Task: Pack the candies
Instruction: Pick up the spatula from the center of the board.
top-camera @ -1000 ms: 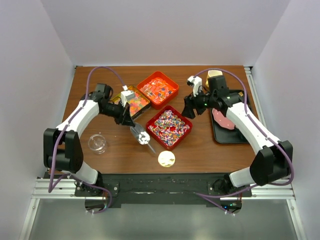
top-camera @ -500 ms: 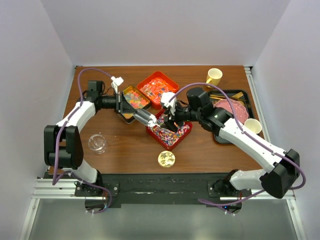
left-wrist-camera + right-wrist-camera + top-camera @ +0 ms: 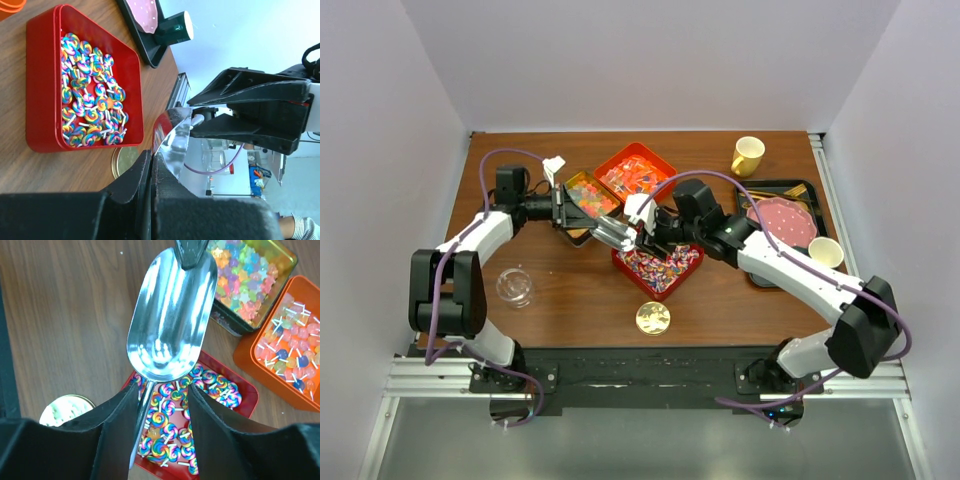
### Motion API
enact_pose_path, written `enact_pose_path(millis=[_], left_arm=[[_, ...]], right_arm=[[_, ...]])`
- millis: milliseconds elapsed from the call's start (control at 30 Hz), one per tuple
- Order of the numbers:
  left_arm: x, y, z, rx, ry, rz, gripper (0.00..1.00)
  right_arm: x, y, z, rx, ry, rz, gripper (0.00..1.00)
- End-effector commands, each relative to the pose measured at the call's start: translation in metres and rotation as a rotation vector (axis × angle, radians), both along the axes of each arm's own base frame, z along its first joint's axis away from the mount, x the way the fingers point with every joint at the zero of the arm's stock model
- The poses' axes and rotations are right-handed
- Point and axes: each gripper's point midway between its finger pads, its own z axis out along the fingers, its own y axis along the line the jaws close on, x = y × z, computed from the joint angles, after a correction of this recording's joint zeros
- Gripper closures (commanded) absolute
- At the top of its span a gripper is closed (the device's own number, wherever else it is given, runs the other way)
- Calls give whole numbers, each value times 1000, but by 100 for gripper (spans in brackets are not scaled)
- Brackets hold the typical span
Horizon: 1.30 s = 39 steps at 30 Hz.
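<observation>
The swirly candies (image 3: 90,100) lie in a heap inside the red tray (image 3: 42,90) on the counter (image 3: 570,300). A shiny scoop (image 3: 170,315) hangs over one edge of the red tray. The left hand (image 3: 151,165) is squeezed tight on one end of the scoop. The right hand (image 3: 162,390) is right above the red tray. Its fingers (image 3: 120,430) are apart, one on each side of the scoop's thin handle. The gummy candies (image 3: 240,275) sit in a tin (image 3: 231,326) just beside the red tray. The round lollipops (image 3: 290,360) sit in an orange tray (image 3: 272,375) near it too. A gold lid (image 3: 653,318) lies near the red tray, on the side toward the arms' bases.
</observation>
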Motion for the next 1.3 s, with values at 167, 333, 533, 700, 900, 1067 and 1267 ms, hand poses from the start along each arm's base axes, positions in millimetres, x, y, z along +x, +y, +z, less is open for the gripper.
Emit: enact_pose_path(millis=[167, 333, 533, 700, 900, 1067, 1267], left_arm=[[-4, 3, 25, -55, -59, -15, 100], [-4, 4, 24, -62, -55, -9, 100], [-4, 3, 23, -62, -52, -11, 100], [-5, 4, 23, -61, -54, -8, 100], [5, 11, 14, 44, -44, 49, 73], [55, 59, 14, 344, -222, 153, 57], [63, 147, -1, 808, -377, 118, 51]], right_arm=[[14, 5, 5, -5, -48, -31, 56], [16, 5, 1, -8, -40, -41, 61], [17, 4, -3, -14, -39, -52, 66], [18, 4, -6, -13, -28, -63, 82], [21, 1, -3, -6, -21, -104, 100], [20, -18, -1, -36, -2, -127, 100], [11, -43, 3, -91, -4, -120, 100]])
